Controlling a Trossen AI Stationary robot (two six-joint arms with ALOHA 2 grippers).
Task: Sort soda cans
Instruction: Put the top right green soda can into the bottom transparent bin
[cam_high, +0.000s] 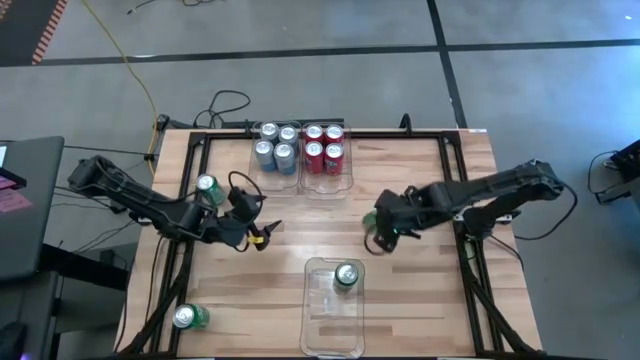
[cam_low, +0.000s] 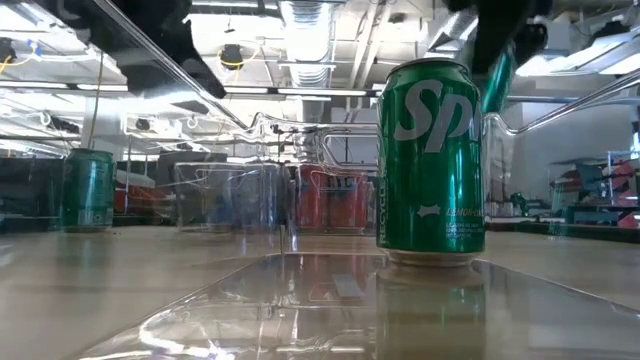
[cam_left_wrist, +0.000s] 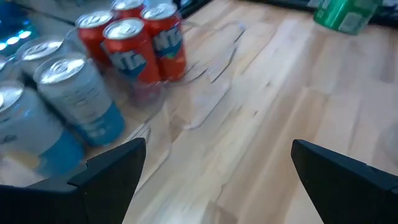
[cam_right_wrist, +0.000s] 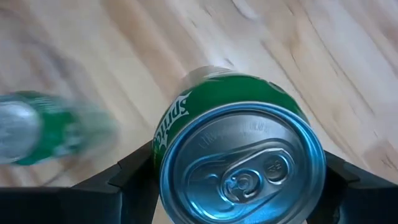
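Note:
My right gripper (cam_high: 382, 232) is shut on a green soda can (cam_right_wrist: 239, 168), right of the table's middle. The same can shows high up in the low view (cam_low: 498, 72). Another green can (cam_high: 347, 275) stands upright in the near clear bin (cam_high: 333, 338). Two more green cans stand on the table, one at the left (cam_high: 207, 186) and one at the near left (cam_high: 188, 317). Several silver-blue cans (cam_high: 275, 145) and several red cans (cam_high: 323, 147) stand in the far bins. My left gripper (cam_high: 262, 235) hovers open left of centre, with nothing between its fingers (cam_left_wrist: 112, 171). My right gripper pinches the green can's two opposite sides (cam_right_wrist: 166, 140) just below its silver top, one finger (cam_right_wrist: 124, 177) on each side. The fingers come from above, slanting down. The can hangs below them, lifted clear of the table, with its top toward the wrist.
The two far clear bins (cam_high: 330, 188) sit side by side at the table's far middle. Black frame rails (cam_high: 465, 215) run along the table's left and right sides. Bare wood lies between the far bins and the near bin.

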